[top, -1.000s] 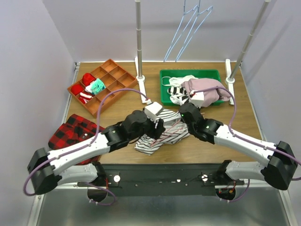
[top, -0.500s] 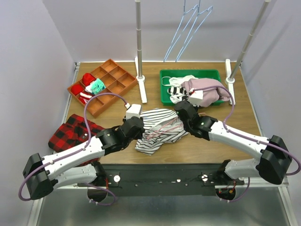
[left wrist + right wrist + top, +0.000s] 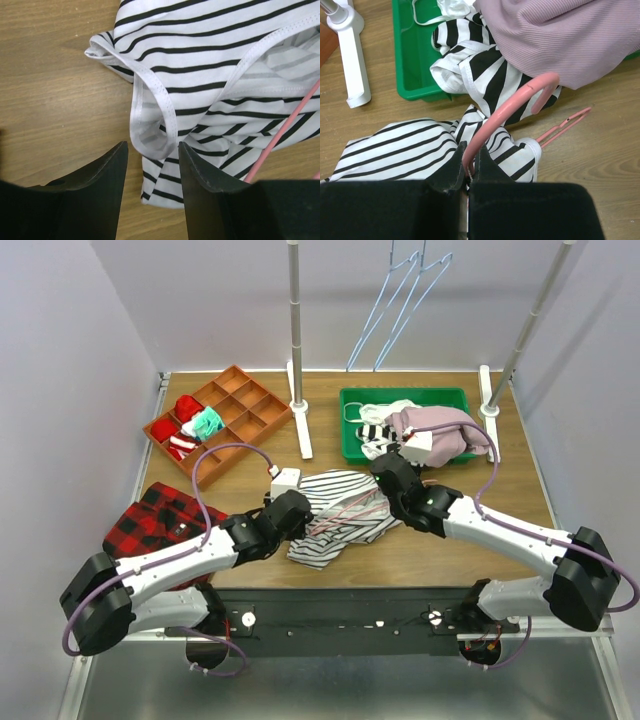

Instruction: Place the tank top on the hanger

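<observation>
- Well, the table point(image 3: 470, 550) is bare wood, and both my arms reach in from its near edge.
- The tank top point(image 3: 200, 65) lies crumpled at mid-table, just in front of the tray, between my two grippers.
- The tray point(image 3: 415, 65), green, holds a bold striped garment point(image 3: 490, 85) and a mauve garment point(image 3: 555, 35), both spilling over its near rim.
- The hanger point(image 3: 512, 102) lies among the tank top's folds, its hook curving up toward the mauve garment.
- My right gripper point(image 3: 470, 150) is clamped on the hanger's neck, just below the hook.
- My left gripper point(image 3: 151, 147) is spread and holds nothing, low at the tank top's left edge, with a strap loop point(image 3: 150, 107) just ahead of the fingers.
</observation>
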Motion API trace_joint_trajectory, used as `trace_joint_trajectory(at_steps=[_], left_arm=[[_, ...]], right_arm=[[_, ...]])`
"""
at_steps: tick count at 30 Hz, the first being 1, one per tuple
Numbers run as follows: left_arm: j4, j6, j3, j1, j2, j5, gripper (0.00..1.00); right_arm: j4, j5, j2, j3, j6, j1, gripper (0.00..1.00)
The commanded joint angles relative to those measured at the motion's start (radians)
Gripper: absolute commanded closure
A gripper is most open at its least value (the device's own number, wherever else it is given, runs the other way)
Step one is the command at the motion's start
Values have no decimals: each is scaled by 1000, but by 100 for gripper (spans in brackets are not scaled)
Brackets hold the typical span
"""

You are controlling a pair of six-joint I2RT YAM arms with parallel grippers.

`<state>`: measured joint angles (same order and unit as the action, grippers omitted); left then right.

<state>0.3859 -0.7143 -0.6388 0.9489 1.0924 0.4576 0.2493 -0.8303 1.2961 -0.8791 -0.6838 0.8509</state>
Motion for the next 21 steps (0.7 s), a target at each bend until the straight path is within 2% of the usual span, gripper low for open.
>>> trace_joint_trajectory(at_steps=[1,10,11,14,15,17,21], left_arm=[[-143,38,31,-38,26,-56,50],[-251,70,62,-105,58,-212,62],[-258,72,67,-110,58,-229,65],[-277,79,80,-145,44,-313,81],[-277,78,86,-156,35,-332,91],[-271,70,91,-197,-6,-399,99],[-201,53,79,-269,-107,-492,100]], right_arm=[[48,10,22,-24,-79,2,99],[76,-18,61,-47,-105,2,99],[76,-27,63,-49,-111,2,99],[77,-46,66,-58,-121,2,99],[84,-50,71,-61,-122,2,99],[94,-72,75,-70,-137,2,99],[139,-116,94,-96,-175,2,99]])
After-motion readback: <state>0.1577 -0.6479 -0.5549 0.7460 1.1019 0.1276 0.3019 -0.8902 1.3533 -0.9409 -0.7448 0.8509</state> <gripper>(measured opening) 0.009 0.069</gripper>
